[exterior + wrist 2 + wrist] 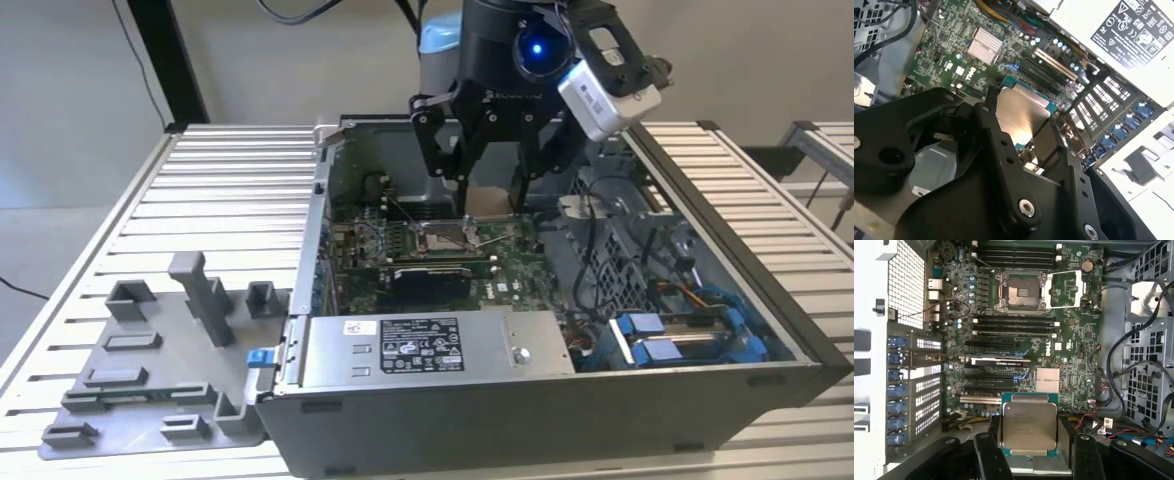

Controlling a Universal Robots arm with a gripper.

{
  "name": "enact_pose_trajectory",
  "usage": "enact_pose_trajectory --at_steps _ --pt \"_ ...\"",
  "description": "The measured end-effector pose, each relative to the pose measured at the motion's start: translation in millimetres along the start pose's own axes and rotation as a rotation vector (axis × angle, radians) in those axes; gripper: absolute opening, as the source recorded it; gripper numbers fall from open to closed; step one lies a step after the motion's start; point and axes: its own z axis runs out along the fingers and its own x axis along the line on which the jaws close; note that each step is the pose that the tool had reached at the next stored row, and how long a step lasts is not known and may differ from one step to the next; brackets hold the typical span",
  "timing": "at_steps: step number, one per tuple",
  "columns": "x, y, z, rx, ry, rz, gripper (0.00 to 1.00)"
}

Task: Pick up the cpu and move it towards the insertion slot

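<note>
One flat square cpu (1028, 428) with a pale brushed-metal lid and thin green rim sat pinched between the black gripper's (1030, 450) fingers (988, 452). The square insertion slot (1023, 291), shiny steel frame around a dark centre, lay at twelve o'clock from it in the first wrist view, well apart across the green motherboard (1074, 350).

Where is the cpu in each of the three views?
Exterior view: cpu held between the fingers, above the board.
First wrist view: cpu between the fingers, apart from the slot.
Second wrist view: cpu between the fingers.
Shared landmark: the green board.
</note>
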Motion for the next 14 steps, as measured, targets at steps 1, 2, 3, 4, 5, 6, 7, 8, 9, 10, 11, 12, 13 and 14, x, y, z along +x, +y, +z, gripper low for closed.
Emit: enact_pose_trajectory --at_steps 1,2,3,4,5,6,7,8,9,10,11,12,13,14 --pt "0.3 2.1 0.1 0.0 0.0001 0.0 0.0" --pt "0.8 4.9 0.1 0.0001 0.0001 0.0 0.0" --pt "1.3 7.6 0.2 0.0001 0.0001 0.0 0.0" --pt "2.0 10.8 0.4 0.0 0.0001 0.0 0.0" --pt "2.5 13.8 0.4 0.0001 0.0001 0.0 0.0" --pt "3.1 17.0 0.6 0.0001 0.0001 0.0 0.0" --pt "3.7 20.2 0.6 0.0001 0.0001 0.0 0.0" --pt "4.3 23.5 0.8 -0.0001 0.0 0.0 0.0" --pt "4.8 26.8 0.9 0.0001 0.0001 0.0 0.0" --pt "5.3 30.5 1.1 0.0001 0.0001 0.0 0.0" --pt "5.8 34.2 1.2 0.0 0.0001 0.0 0.0" --pt "6.2 37.9 1.3 0.0 0.0001 0.0 0.0" --pt "6.6 41.7 1.5 -0.0001 0.0001 0.0 0.0" --pt "6.9 45.3 1.6 0.0 0.0001 0.0 0.0"
